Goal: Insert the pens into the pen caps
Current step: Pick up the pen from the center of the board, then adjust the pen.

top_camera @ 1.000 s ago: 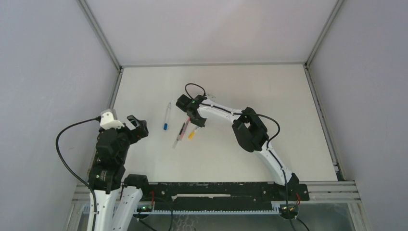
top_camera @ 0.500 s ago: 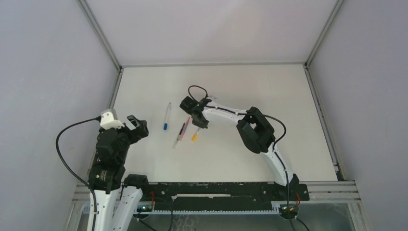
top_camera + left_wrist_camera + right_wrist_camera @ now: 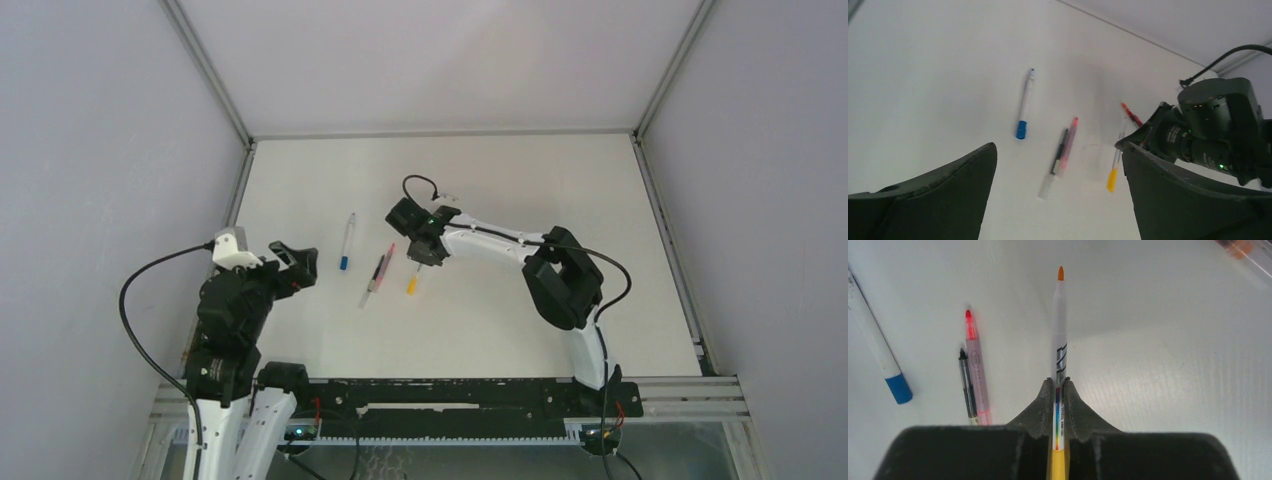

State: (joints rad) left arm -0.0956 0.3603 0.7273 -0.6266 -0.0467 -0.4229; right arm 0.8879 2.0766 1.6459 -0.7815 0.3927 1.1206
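**penfan22:** what's the right gripper [image 3: 1059, 386] up to, has it got anything?

**yam_watcher:** yep, its jaws are pinched down on the orange pen [image 3: 1059, 335] and squeeze the barrel roughly midway. The orange tip is bare and points away from the wrist cam, and the yellow end runs back between the fingers toward the palm. Can't tell if the pen is off the table [image 3: 520, 180] or still touching it

**penfan22:** and the other arm?

**yam_watcher:** the left gripper [image 3: 295, 258] sits over the near left part of the table with its jaws spread wide and nothing between them. It's well apart from all the pens

**penfan22:** where's the rest of the pens then

**yam_watcher:** all lying flat around the middle of the table. The blue pen [image 3: 346, 240] is off on its own on the left, blue end toward the arms. The pink pen [image 3: 975, 367] and the black pen [image 3: 967, 387] lie side by side, right up against each other, between the blue one and the held orange one. The red pen [image 3: 1130, 114] pokes out from behind the right gripper in the left wrist view, on its far side, and part of it is hidden
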